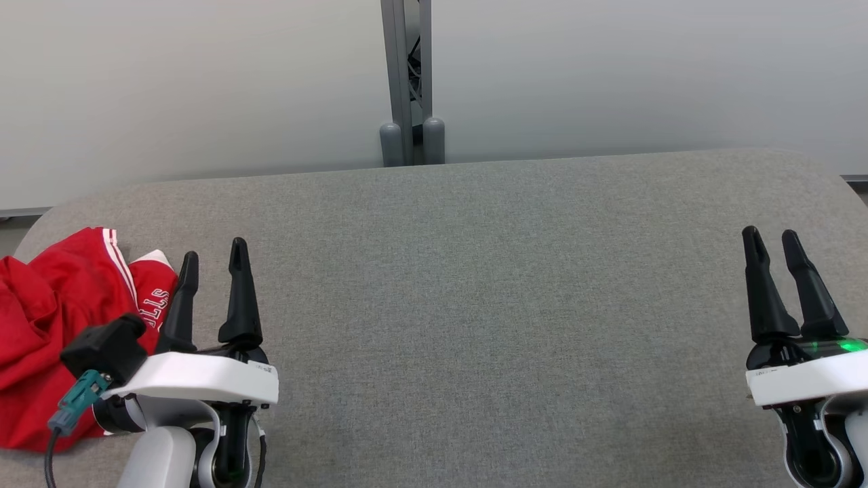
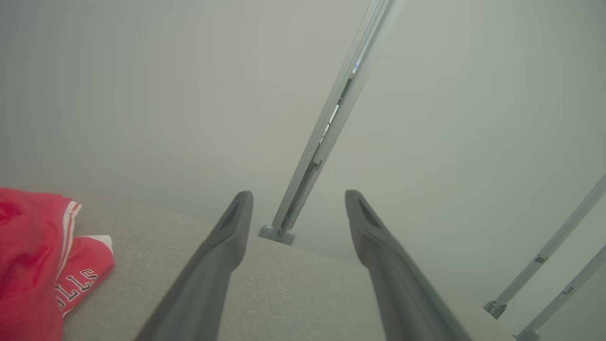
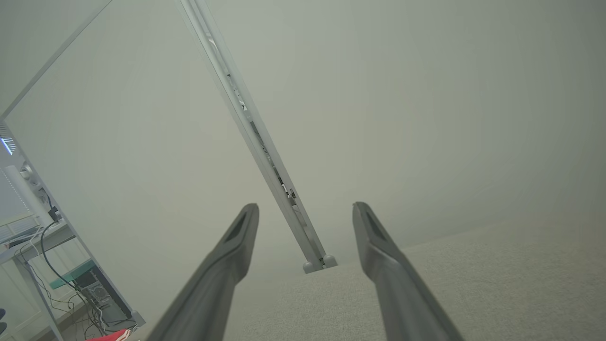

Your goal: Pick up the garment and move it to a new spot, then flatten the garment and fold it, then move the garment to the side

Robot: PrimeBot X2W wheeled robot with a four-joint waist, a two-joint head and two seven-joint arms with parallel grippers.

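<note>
A crumpled red garment [image 1: 47, 318] with white stripes and white lettering lies at the far left edge of the grey table [image 1: 475, 285]. In the left wrist view the garment [image 2: 33, 255] sits at the lower left. My left gripper [image 1: 211, 264] hovers just right of it, open, with nothing between its fingers [image 2: 227, 246]. Far across the table, my right gripper [image 1: 771, 245] rests at the right edge, open and empty. A corner of the garment [image 3: 111, 336] peeks in at the bottom left of the right wrist view.
A grey metal post [image 1: 408, 81] with two rounded feet stands behind the table's far edge against a pale wall. A desk with cables and a computer [image 3: 94, 293] stands off to one side in the right wrist view.
</note>
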